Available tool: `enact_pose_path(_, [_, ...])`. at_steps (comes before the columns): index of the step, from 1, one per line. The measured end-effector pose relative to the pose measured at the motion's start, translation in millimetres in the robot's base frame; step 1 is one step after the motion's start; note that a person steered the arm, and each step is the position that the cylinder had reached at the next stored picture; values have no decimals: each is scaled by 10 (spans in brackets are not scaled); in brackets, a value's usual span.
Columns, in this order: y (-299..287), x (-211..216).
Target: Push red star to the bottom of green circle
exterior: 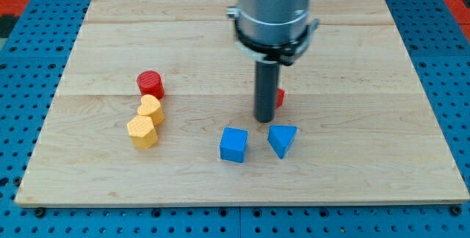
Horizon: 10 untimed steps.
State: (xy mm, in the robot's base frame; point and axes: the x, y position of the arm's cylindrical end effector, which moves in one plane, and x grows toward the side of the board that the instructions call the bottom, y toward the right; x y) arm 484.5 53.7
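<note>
My tip [264, 119] stands near the middle of the wooden board [242, 98]. A small red piece [280, 98] shows just right of the rod, mostly hidden behind it; its shape cannot be made out, though it may be the red star. No green circle shows in the view. The tip is just above the gap between the blue cube [233, 145] and the blue triangular block [282, 139].
A red cylinder [150, 84] sits at the view's left, with a yellow block [151, 109] below it and another yellow block [142, 131] below that. The arm's grey body [275, 6] covers the board's top middle. A blue pegboard [29, 84] surrounds the board.
</note>
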Motion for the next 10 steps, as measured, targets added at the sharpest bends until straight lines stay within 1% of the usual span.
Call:
enact_pose_path(1, [72,-155])
enact_pose_path(2, [266,-213])
enact_pose_path(3, [302,-471])
enact_pose_path(4, [-463,-480])
enact_pose_path(5, [-898,-437])
enact_pose_path(6, [-625,-152])
enact_pose_path(7, [-502,-350])
enact_pose_path(8, [-430,-813])
enact_pose_path(10, [-1110,-963])
